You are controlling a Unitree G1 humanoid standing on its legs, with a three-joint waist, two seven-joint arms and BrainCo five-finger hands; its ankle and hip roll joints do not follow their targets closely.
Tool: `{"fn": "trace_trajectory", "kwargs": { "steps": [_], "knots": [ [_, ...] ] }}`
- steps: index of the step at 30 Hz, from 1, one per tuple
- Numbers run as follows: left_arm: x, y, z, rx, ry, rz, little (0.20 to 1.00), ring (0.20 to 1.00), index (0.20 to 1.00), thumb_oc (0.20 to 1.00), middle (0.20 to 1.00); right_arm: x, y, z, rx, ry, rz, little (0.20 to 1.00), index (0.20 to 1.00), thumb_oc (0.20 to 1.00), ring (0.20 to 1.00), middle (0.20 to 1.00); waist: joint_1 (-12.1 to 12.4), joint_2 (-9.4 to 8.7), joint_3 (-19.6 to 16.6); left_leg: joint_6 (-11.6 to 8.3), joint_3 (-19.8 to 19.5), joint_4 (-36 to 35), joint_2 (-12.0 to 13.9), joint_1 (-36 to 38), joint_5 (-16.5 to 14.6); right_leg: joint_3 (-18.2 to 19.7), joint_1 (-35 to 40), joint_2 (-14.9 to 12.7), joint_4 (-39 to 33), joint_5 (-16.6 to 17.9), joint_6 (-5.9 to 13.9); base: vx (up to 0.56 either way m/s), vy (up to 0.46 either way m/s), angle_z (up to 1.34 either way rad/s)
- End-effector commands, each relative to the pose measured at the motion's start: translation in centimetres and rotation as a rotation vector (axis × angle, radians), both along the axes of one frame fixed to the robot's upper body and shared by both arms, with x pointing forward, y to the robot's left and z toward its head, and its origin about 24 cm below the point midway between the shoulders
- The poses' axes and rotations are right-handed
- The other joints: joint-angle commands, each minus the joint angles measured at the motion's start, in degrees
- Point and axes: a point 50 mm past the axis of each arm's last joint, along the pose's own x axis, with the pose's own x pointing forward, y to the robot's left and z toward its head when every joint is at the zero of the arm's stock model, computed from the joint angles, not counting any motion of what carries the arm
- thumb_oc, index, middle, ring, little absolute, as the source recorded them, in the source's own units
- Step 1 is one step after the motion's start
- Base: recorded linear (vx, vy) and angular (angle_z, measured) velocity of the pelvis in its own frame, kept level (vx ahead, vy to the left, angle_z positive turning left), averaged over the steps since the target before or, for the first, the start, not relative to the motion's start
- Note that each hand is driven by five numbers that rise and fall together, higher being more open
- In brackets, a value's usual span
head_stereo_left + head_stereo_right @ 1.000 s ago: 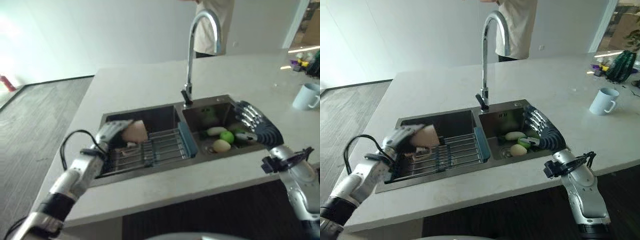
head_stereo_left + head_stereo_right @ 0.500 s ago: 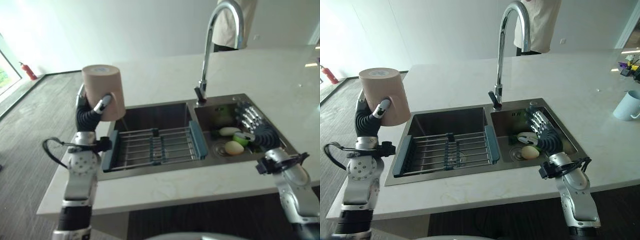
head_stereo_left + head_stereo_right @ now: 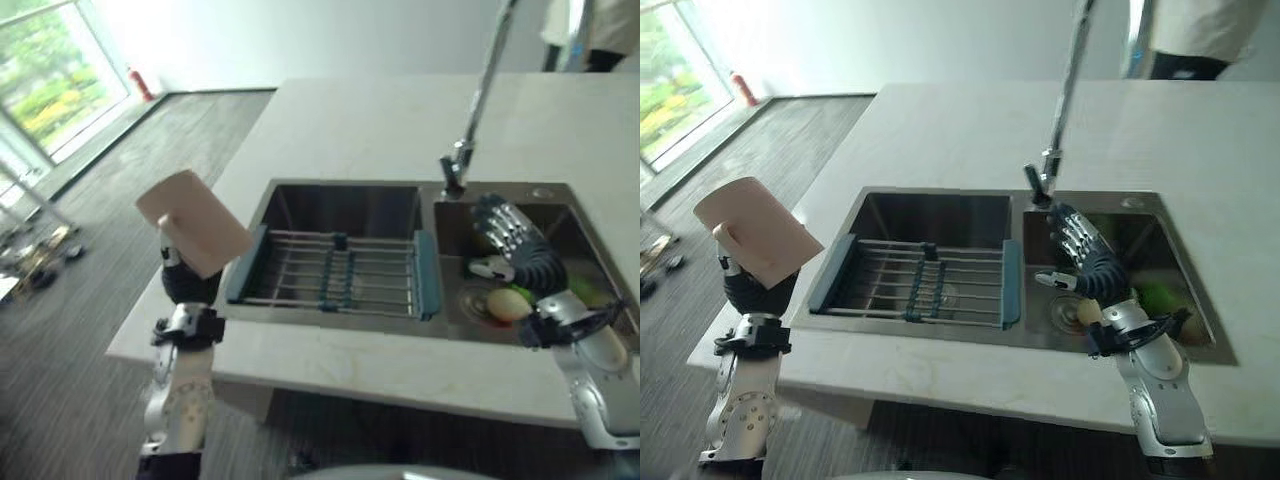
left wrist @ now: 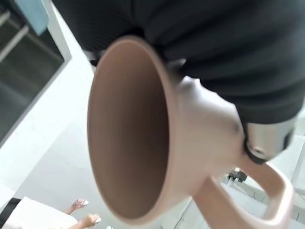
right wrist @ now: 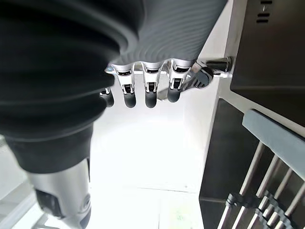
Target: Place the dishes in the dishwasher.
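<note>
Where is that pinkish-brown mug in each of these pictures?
Left eye view: the mug sits at left, held up by the left hand, off the counter's left end.
Right eye view: mug at far left, likewise.
Left wrist view: mug seen close, mouth open toward us.
Right wrist view: not in it.
Shared landmark: the sink rack.

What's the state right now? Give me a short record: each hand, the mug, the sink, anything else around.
left hand: raised off the counter's left end, shut on the mug
mug: pink-beige, has a handle, tilted, empty inside in the left wrist view
right hand: open, fingers straight, over the right basin, holding nothing
sink: two basins; blue-ended rack spans the left basin
right basin: rounded yellow item and green item near the drain
faucet: behind the divider
person: standing beyond the counter
</note>
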Motion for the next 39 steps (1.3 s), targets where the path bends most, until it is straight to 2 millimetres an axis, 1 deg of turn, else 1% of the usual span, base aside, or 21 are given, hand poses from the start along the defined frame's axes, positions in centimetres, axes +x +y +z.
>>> {"fn": "trace_trajectory", "kwargs": {
  "steps": [1,2,4,6,7,8,11,15,18,20,22,23,24,26,27,29,32,35,36,38,39],
  "knots": [
    [0.7,0.0,4.9,0.028,-0.244,-0.098,0.2,0.2,0.2,0.2,0.2,-0.5,-0.7,3.4,0.05,-0.23,-0.038,1.0,1.0,1.0,1.0,1.0,-4.0,-5.69,-2.2,-2.56,5.1,17.8,0.7,2.7,-3.3,0.9,3.4,-5.2,0.0,-3.6,5.1,-0.39,0.055,0.69],
    [0.8,-0.3,5.0,0.027,-0.256,-0.115,0.2,0.2,0.2,0.2,0.2,-0.5,-0.9,3.5,0.05,-0.24,-0.047,1.0,1.0,1.0,1.0,1.0,-4.6,-5.72,-2.3,-2.48,6.4,19.2,0.8,3.9,-3.4,-0.4,2.7,-5.5,0.0,-2.8,4.82,-0.28,0.16,0.75],
    [1.3,-1.2,5.1,-0.004,-0.279,-0.182,0.2,0.2,0.2,0.2,0.2,-0.6,-1.4,3.3,0.047,-0.25,-0.094,1.0,1.0,1.0,1.0,1.0,-6.8,-4.29,-3.1,-4.29,10.7,19.0,3.2,9.8,-3.8,-4.8,1.8,-5.2,0.0,-2.2,5.01,-0.22,0.228,1.02],
    [1.8,-2.0,5.2,-0.018,-0.293,-0.227,0.2,0.2,0.2,0.2,0.2,-0.8,-1.8,3.1,0.052,-0.251,-0.127,1.0,1.0,1.0,1.0,1.0,-8.6,-3.36,-3.4,-4.39,13.6,10.9,1.4,14.8,-5.0,-8.6,0.5,-5.7,0.0,0.0,6.16,-0.22,0.33,1.64],
    [1.7,-2.0,5.2,-0.022,-0.294,-0.233,0.2,0.2,0.2,0.2,0.2,-0.9,-2.0,3.1,0.061,-0.247,-0.126,1.0,1.0,1.0,1.0,1.0,-9.0,-3.01,-3.4,-4.38,14.0,7.2,0.9,16.0,-4.6,-8.8,-0.1,-5.7,0.0,0.7,6.62,-0.23,0.442,2.29],
    [1.6,-2.1,5.2,-0.03,-0.293,-0.238,0.2,0.2,0.2,0.2,0.2,-1.0,-2.0,3.2,0.07,-0.246,-0.119,1.0,1.0,1.0,1.0,1.0,-8.8,-2.97,-3.3,-3.64,13.5,4.1,0.3,16.6,-5.4,-8.7,-1.2,-6.3,0.1,1.9,7.46,-0.23,0.454,1.98],
    [1.5,-2.9,5.1,-0.029,-0.275,-0.27,0.2,0.2,0.2,0.2,0.2,-0.6,-1.5,3.2,0.082,-0.248,-0.097,1.0,1.0,1.0,1.0,1.0,-7.2,-3.48,-3.1,-0.57,10.6,-1.5,-4.1,16.7,-11.4,-9.7,-2.9,-9.7,0.3,5.6,11.16,-0.17,0.381,1.04],
    [1.1,-3.3,5.2,-0.01,-0.269,-0.271,0.2,0.2,0.2,0.2,0.2,-0.4,0.4,2.7,0.093,-0.26,-0.077,1.0,1.0,1.0,1.0,1.0,-3.9,-3.95,-1.9,1.13,6.3,-2.0,-7.3,14.4,-14.0,-11.1,-3.6,-13.7,0.7,9.4,13.49,-0.13,0.365,0.91],
    [0.7,-3.1,5.1,-0.015,-0.26,-0.246,0.2,0.2,0.2,0.2,0.2,-0.3,1.5,2.4,0.095,-0.254,-0.052,1.0,1.0,1.0,1.0,1.0,-2.0,-4.42,-1.3,2.51,3.2,-2.0,-9.0,12.8,-14.8,-10.3,-3.6,-15.2,1.1,10.0,13.98,-0.17,0.34,0.61],
    [0.5,-3.2,5.0,-0.015,-0.247,-0.251,0.2,0.2,0.2,0.2,0.2,-0.5,1.7,2.3,0.09,-0.25,-0.041,1.0,1.0,1.0,1.0,1.0,-2.0,-5.06,-0.9,3.17,0.2,-2.0,-9.5,11.0,-13.2,-6.2,-4.4,-14.1,2.3,8.6,12.48,-0.16,0.188,0.68],
    [0.5,-3.2,4.6,-0.013,-0.235,-0.26,0.2,0.2,0.2,0.2,0.2,-0.8,1.3,2.2,0.094,-0.24,-0.044,1.0,1.0,1.0,1.0,1.0,-2.9,-4.79,-1.1,3.78,-4.2,-2.0,-9.3,10.3,-12.5,1.9,-4.6,-11.0,3.5,5.1,11.22,-0.02,0.085,1.32],
    [0.5,-3.3,4.6,-0.01,-0.23,-0.269,0.2,0.2,0.2,0.2,0.2,-0.9,1.1,2.2,0.098,-0.237,-0.05,1.0,1.0,1.0,1.0,1.0,-3.5,-4.89,-1.2,4.04,-6.4,-2.0,-9.4,9.7,-11.9,6.2,-4.7,-9.6,4.2,3.9,10.62,-0.02,0.036,1.36],
    [0.7,-3.8,4.3,-0.005,-0.217,-0.301,0.2,0.2,0.2,0.2,0.2,-1.2,0.5,2.1,0.1,-0.229,-0.075,1.0,1.0,1.0,1.0,1.0,-4.8,-4.87,-1.4,4.85,-11.3,-2.0,-9.5,8.6,-10.4,17.0,-4.5,-5.6,7.5,0.6,9.57,-0.02,0.012,1.15],
    [0.9,-4.6,4.5,-0.003,-0.217,-0.343,0.2,0.2,0.2,0.2,0.2,-1.6,0.1,2.2,0.108,-0.233,-0.097,1.0,1.0,1.0,1.0,1.0,-6.1,-4.6,-1.6,5.65,-16.2,-2.0,-9.8,7.5,-9.1,25.7,-3.3,-1.0,11.1,-3.0,8.42,-0.03,-0.03,2.26],
    [1.1,-5.3,4.8,0.001,-0.23,-0.348,0.2,0.2,0.2,0.2,0.2,-2.0,0.2,2.2,0.117,-0.242,-0.087,1.0,1.0,1.0,1.0,1.0,-6.7,-4.69,-1.7,5.9,-19.0,-2.0,-10.2,6.9,-8.3,28.2,-2.9,1.1,12.7,-4.0,7.7,-0.04,-0.083,2.88],
    [1.3,-5.8,5.3,0.005,-0.258,-0.341,0.2,0.2,0.2,0.2,0.2,-2.0,0.8,2.2,0.126,-0.251,-0.073,1.0,1.0,1.0,1.0,1.0,-6.2,-4.94,-1.7,5.88,-21.6,-1.5,-10.7,6.1,-8.0,27.7,-2.2,1.8,12.3,-5.5,6.83,-0.05,-0.143,1.71],
    [0.8,-4.7,5.6,-0.017,-0.289,-0.301,0.2,0.2,0.2,0.2,0.2,-1.4,1.7,2.2,0.12,-0.239,-0.046,1.0,1.0,1.0,1.0,1.0,-3.6,-5.0,-1.7,4.98,-24.1,-1.4,-10.3,5.6,-7.2,24.4,0.9,1.5,8.5,-7.1,5.66,-0.02,-0.236,1.05],
    [0.1,-4.0,5.5,-0.016,-0.308,-0.313,0.2,0.2,0.2,0.2,0.2,-1.2,1.8,2.5,0.096,-0.248,-0.05,1.0,1.0,1.0,1.0,1.0,-1.8,-5.03,-2.0,3.53,-22.7,-2.0,-9.2,4.8,-6.0,21.3,3.3,1.1,4.4,-6.6,5.33,-0.05,-0.177,0.68],
    [0.0,-4.0,5.6,-0.015,-0.311,-0.327,0.2,0.2,0.2,0.2,0.2,-1.1,1.6,2.6,0.092,-0.253,-0.07,1.0,1.0,1.0,1.0,1.0,-1.8,-5.04,-1.9,2.88,-20.1,-1.9,-8.5,4.6,-5.8,19.6,4.1,0.6,3.0,-6.3,5.42,-0.06,-0.088,0.68],
    [0.5,-4.5,5.6,-0.02,-0.315,-0.374,0.2,0.2,0.2,0.2,0.2,-1.0,0.9,2.7,0.092,-0.265,-0.121,1.0,1.0,1.0,1.0,1.0,-3.3,-5.39,-1.6,1.37,-10.3,1.0,-6.4,4.2,-6.1,15.4,5.2,-0.7,1.0,-5.6,5.63,-0.09,0.003,1.11],
    [0.8,-4.9,5.8,-0.014,-0.33,-0.388,0.2,0.2,0.2,0.2,0.2,-0.9,0.2,3.0,0.089,-0.282,-0.139,1.0,1.0,1.0,1.0,1.0,-4.3,-5.89,-1.3,0.33,-6.0,4.1,-5.2,4.1,-7.5,12.7,5.8,-1.9,0.0,-5.1,5.84,-0.14,0.084,1.74]
  ]
}}
